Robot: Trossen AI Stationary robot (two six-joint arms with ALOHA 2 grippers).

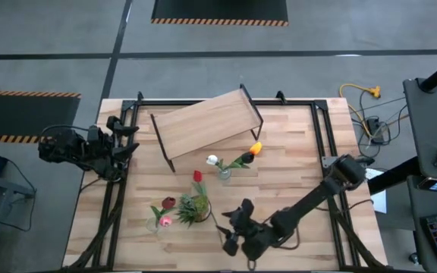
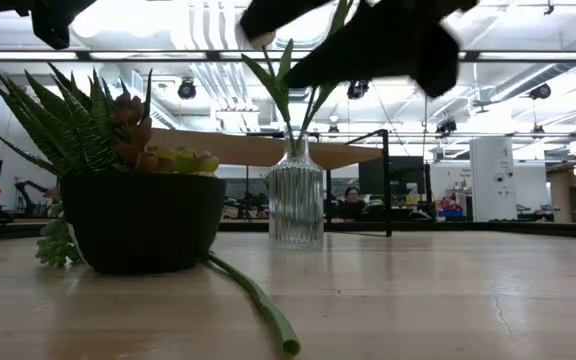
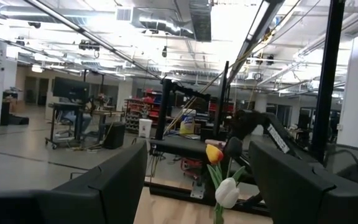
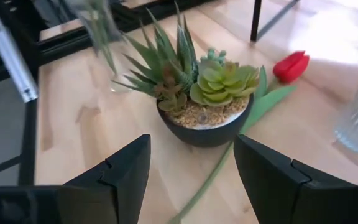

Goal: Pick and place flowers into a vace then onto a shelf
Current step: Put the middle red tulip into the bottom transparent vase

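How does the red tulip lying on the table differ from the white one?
The red tulip lies flat on the tabletop, its stem running past the dark succulent pot; the white tulip stands in a ribbed clear glass vase. The red head is red, the white one pale. The red tulip lies alone; the white one shares its vase with an orange-yellow tulip. Both have long green stems.

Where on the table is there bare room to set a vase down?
Bare wood lies right of the ribbed vase, between the shelf and the right arm. The near-left is crowded: succulent pot, red tulip, second vase, and right gripper.
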